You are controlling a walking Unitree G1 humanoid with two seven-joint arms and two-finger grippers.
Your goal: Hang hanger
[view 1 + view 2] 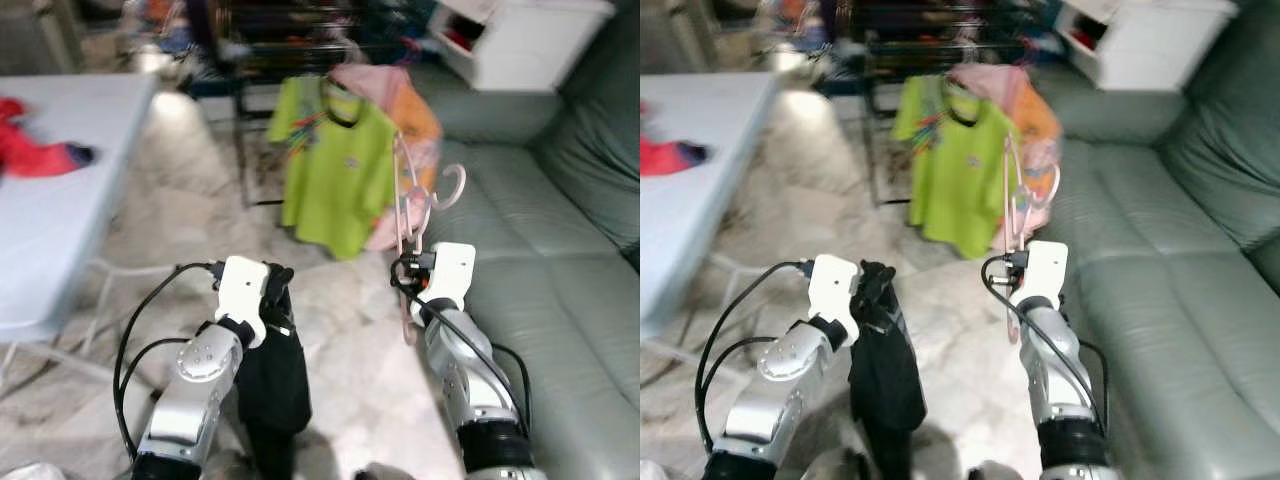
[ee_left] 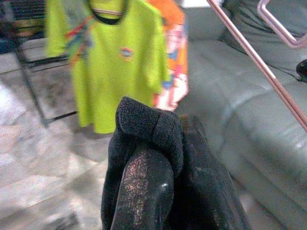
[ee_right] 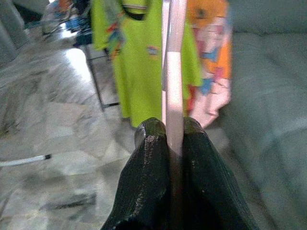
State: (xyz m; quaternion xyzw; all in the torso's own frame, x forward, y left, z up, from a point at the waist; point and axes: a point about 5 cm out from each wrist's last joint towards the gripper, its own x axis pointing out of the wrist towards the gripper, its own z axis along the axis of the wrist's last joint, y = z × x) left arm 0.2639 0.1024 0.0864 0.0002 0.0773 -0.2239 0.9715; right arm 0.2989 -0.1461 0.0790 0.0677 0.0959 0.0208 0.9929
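So the bot's standing on the marble floor facing the clothes rack, and I'd say the job is maybe halfway. The right gripper has its two black fingers pinched tight on the bar of a pink hanger, holding it up on end with the hook pointing off to the right. The hanger is bare, nothing on it, and it's well short of the rack, out in the air between the robot and the hanging clothes, close to the grey-green sofa that runs along the rack's right side.

The left gripper is clamped on a black garment, a bunched fold of it wrapped over the fingertips and the rest drooping down toward the floor in front of the rack. So both hands are busy.

On the rack itself there's already a lime green t-shirt hanging, with a pink and orange piece just behind it on the sofa side. Off to the rack's left there's a white table with some red clothing lying on it.

What's left, as far as I can tell: the hook hasn't reached the rail at all. It needs to close the gap, lift the hook over the bar next to the green shirt, and let go. Whether the black thing is meant to go on the hanger first, no idea. Everything's a bit blurry too.
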